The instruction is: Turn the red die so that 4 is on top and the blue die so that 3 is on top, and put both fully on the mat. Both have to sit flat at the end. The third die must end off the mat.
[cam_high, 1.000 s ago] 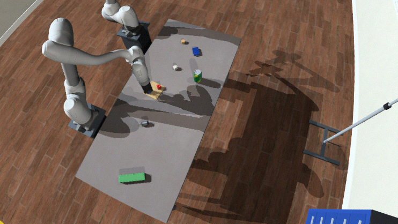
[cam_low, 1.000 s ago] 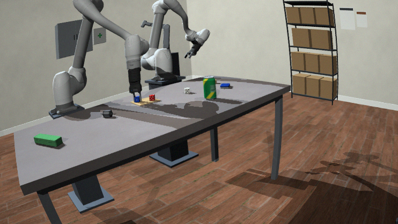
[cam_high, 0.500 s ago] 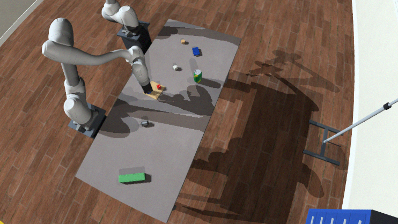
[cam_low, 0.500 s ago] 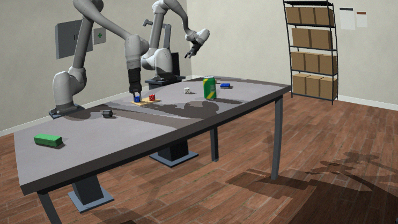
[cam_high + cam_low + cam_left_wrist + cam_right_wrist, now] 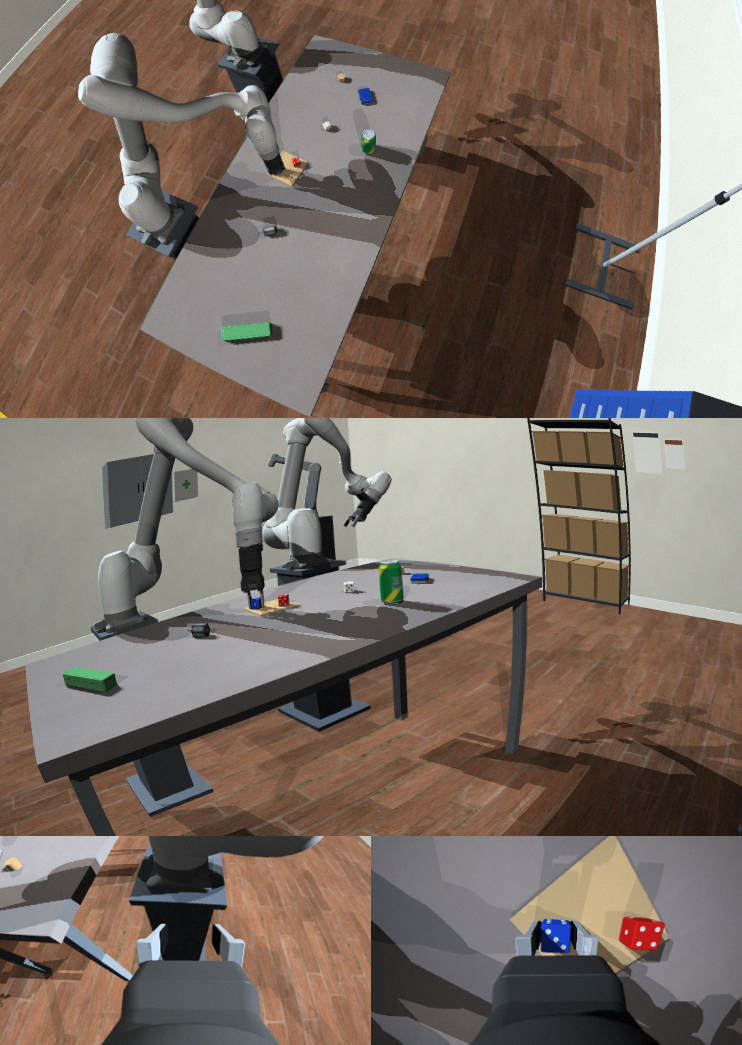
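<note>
- Brown floorboards are being overlooked by the grey worktop [image 5: 290,280] [image 5: 171,667].
- In the right wrist view, the blue die [image 5: 279,172] [image 5: 255,603] [image 5: 556,939] is being straddled on the mat [image 5: 292,180] [image 5: 270,609] [image 5: 595,887] by the released right hand [image 5: 277,173] [image 5: 255,600] [image 5: 556,929]; three pips are being shown upward.
- The red die [image 5: 296,162] [image 5: 283,600] [image 5: 643,935], four up, is being seen at three o'clock from it.
- The left hand [image 5: 351,520] [image 5: 189,933] is being held farther off, spread and unloaded.
- Straight withdrawal is probably being called for, without nudging the blue die.
</note>
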Motion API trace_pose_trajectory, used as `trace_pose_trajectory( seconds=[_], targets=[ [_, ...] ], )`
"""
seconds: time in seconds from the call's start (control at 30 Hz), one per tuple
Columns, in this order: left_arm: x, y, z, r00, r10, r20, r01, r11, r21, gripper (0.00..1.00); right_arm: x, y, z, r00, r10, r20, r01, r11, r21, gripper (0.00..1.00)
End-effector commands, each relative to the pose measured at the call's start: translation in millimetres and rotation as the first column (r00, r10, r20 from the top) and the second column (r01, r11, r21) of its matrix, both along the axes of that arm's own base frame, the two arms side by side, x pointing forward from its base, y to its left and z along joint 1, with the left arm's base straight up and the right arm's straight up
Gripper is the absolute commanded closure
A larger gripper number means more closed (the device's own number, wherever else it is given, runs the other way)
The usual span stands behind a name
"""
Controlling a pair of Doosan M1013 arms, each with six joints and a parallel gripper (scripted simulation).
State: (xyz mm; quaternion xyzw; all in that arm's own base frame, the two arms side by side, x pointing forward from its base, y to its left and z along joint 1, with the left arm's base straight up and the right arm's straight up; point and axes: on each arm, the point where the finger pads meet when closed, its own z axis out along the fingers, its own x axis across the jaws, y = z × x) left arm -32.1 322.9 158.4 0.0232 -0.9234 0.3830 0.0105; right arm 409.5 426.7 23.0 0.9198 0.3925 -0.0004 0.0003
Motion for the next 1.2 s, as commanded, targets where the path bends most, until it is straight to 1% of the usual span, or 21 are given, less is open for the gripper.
trace_pose_trajectory(
  seconds=[0.0, 0.03, 0.1, 0.13, 0.53, 0.67, 0.8, 0.93, 1.0, 1.17],
  targets=[
    [-0.1, 0.3, 0.4, 1.000, 0.000, 0.000, 0.000, 1.000, 0.001, 0.00, 0.2, 0.3, 0.6, 1.000, 0.000, 0.001, 0.000, 1.000, 0.001, 0.25],
    [-0.1, 0.3, 0.4, 1.000, 0.000, 0.000, 0.000, 1.000, 0.001, 0.00, 0.2, 0.3, 0.6, 1.000, 0.000, 0.001, 0.000, 1.000, 0.001, 0.19],
    [-0.1, 0.3, 0.4, 1.000, 0.000, 0.000, 0.000, 1.000, 0.001, 0.00, 0.2, 0.3, 0.6, 1.000, 0.000, 0.001, 0.000, 1.000, 0.001, 0.19],
    [-0.1, 0.3, 0.4, 1.000, 0.000, 0.000, 0.000, 1.000, 0.001, 0.00, 0.2, 0.3, 0.6, 1.000, 0.000, 0.001, 0.000, 1.000, 0.001, 0.13],
    [-0.1, 0.3, 0.4, 1.000, 0.000, 0.000, 0.000, 1.000, 0.001, 0.00, 0.2, 0.3, 0.8, 1.000, 0.000, 0.001, 0.000, 1.000, 0.001, 0.13],
    [-0.1, 0.3, 0.4, 1.000, 0.000, 0.000, 0.000, 1.000, 0.001, 0.00, 0.2, 0.3, 5.3, 1.000, 0.000, 0.001, 0.000, 1.000, 0.001, 0.13],
    [-0.1, 0.3, 0.4, 1.000, 0.000, 0.000, 0.000, 1.000, 0.001, 0.00, 0.2, 0.3, 17.9, 1.000, 0.000, 0.001, 0.000, 1.000, 0.001, 0.13],
    [-0.1, 0.3, 0.4, 1.000, 0.000, 0.000, 0.000, 1.000, 0.001, 0.00, 0.2, 0.3, 37.6, 1.000, 0.000, 0.001, 0.000, 1.000, 0.001, 0.13],
    [-0.1, 0.3, 0.4, 1.000, 0.000, 0.000, 0.000, 1.000, 0.001, 0.00, 0.2, 0.3, 37.6, 1.000, 0.000, 0.001, 0.000, 1.000, 0.001, 0.13],
    [-0.1, 0.3, 0.4, 1.000, 0.000, 0.000, 0.000, 1.000, 0.001, 0.00, 0.2, 0.3, 65.0, 1.000, 0.000, 0.001, 0.000, 1.000, 0.001, 0.13]
  ],
)
